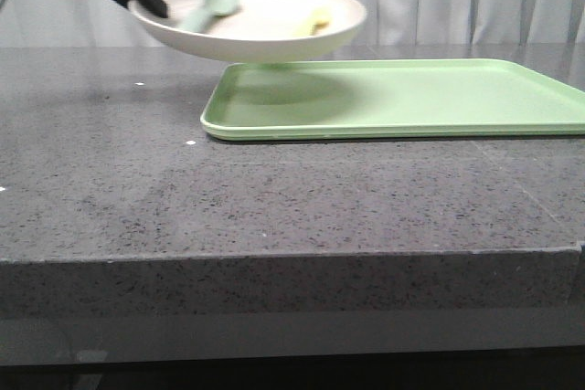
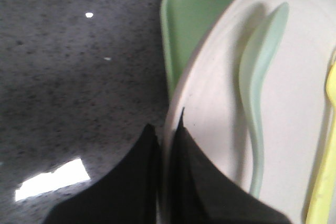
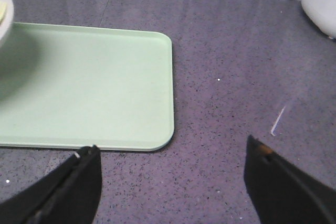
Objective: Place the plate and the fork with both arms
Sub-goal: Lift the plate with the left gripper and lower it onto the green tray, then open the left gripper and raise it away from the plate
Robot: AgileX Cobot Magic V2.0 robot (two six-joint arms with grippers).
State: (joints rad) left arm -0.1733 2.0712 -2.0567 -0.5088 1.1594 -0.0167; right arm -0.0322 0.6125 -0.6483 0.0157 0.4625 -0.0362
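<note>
Above the left end of the tray (image 1: pixel 402 98): plate (image 1: pixel 265 29) lifted clear of the table (image 1: pixel 274 198), rim pinched in left tool (image 2: pixel 167 150), clenched on it. Edge grip keeps dish near level, so fork (image 2: pixel 328 145) and spoon (image 2: pixel 260 93) lie inside. Right tool (image 3: pixel 170 182) released, jaws spread, high over table by tray corner, likely waiting for fork.

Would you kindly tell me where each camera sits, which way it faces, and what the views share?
Front: low at the table edge, facing forward at the rectangular light-green tray; left claw lifts the round cream plate.
Left wrist: above that claw, clamped on the plate rim; pale green spoon, yellow plastic fork inside.
Right wrist: over the open right claw, looking down at the tray.
All three show the tray.
</note>
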